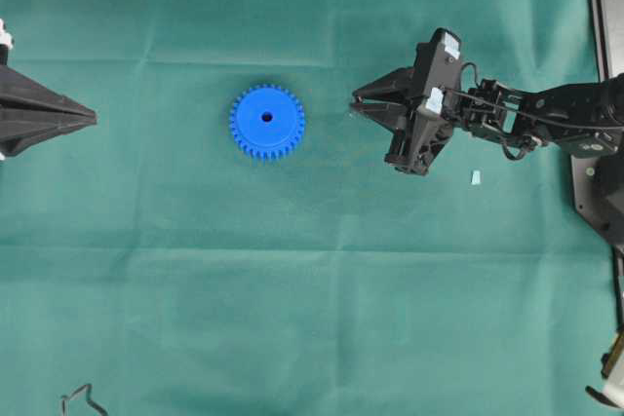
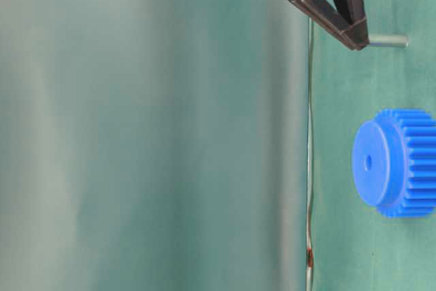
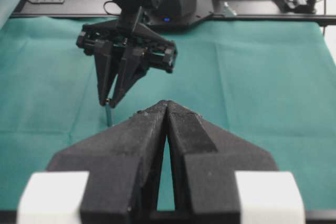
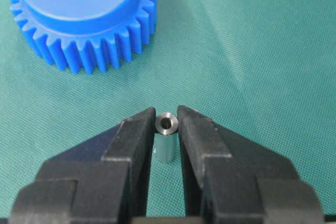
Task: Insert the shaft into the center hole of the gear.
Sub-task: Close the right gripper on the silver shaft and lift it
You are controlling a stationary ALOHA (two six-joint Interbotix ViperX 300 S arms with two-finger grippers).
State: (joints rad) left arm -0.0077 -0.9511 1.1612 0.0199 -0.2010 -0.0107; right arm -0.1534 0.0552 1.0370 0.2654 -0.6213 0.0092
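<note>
The shaft (image 4: 167,139) stands upright on the green cloth (image 1: 312,319), pinched at its top between the 2 fingertips (image 4: 137,129) of the right gripper (image 1: 359,104). The right wrist view shows a short silvery cylinder with a small bore in its upper end; both pads touch its sides, so the right gripper is closed on it. In the table-level view its lower part juts past the fingertips toward the cloth, though whether it still touches the cloth cannot be told.

By its look, the shaft is hard, smooth metal, light and stiff. It will likely slip or pivot between the flat pads if squeezed off-centre. The hold near the top seems sensible, as it leaves the lower length free to enter the hole.

The gear (image 1: 267,122) lies flat on the cloth, well apart to the left of the right gripper in the overhead view, with its center hole (image 1: 267,117) facing up. It is rigid plastic, probably light enough to slide on the cloth if the shaft pushes sideways against the hole's rim.

The left gripper (image 1: 90,118) sits at the far left edge of the overhead view, fingers pressed together on nothing, well apart from the gear.

Between shaft and gear the cloth is bare. A pale blue scrap (image 1: 476,177) lies just beside the right arm, away from the path. A bent wire clip (image 1: 83,398) lies at the near left edge, also out of the way.
</note>
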